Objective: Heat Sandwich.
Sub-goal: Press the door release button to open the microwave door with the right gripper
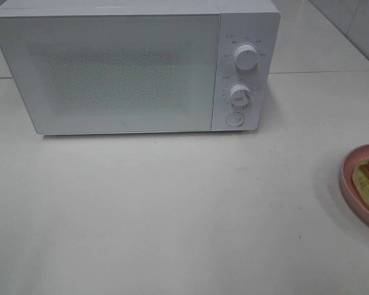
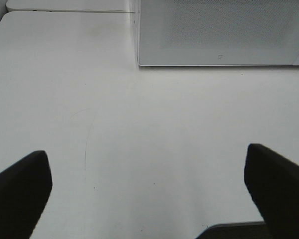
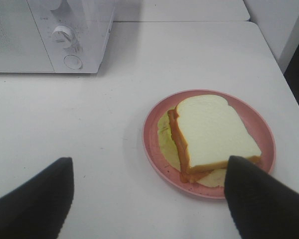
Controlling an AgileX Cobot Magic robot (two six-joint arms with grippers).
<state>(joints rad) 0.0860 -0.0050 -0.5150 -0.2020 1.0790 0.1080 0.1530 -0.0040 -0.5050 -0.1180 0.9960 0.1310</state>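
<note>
Both sets of jaws are spread wide with nothing in them. The left jaws hang over bare white bench, just open surface between the two dark tips, plus a faint curved scuff mark a bit further out. The right jaws are just as wide open, and the sandwich shows in the gap between their tips, a little way beyond them. From the wrist view I can't tell how high they sit above it.

The sandwich lies flat on a round pink plate. White slice on top, tan-brown crust round the edge, and a pale yellow-green leafy layer poking out from underneath on the side toward the microwave. In the high view the plate is way over on the right side of the bench, half cut off by the frame.

Further back is a white microwave, door shut, well apart from the plate. Its control panel is on the end nearer the plate: upper dial, lower dial, and a round button under those. The left jaws face the door end of it.

Behind the microwave there's another white tabletop butted up against this one, and a bit of tiled wall in the far right corner.
</note>
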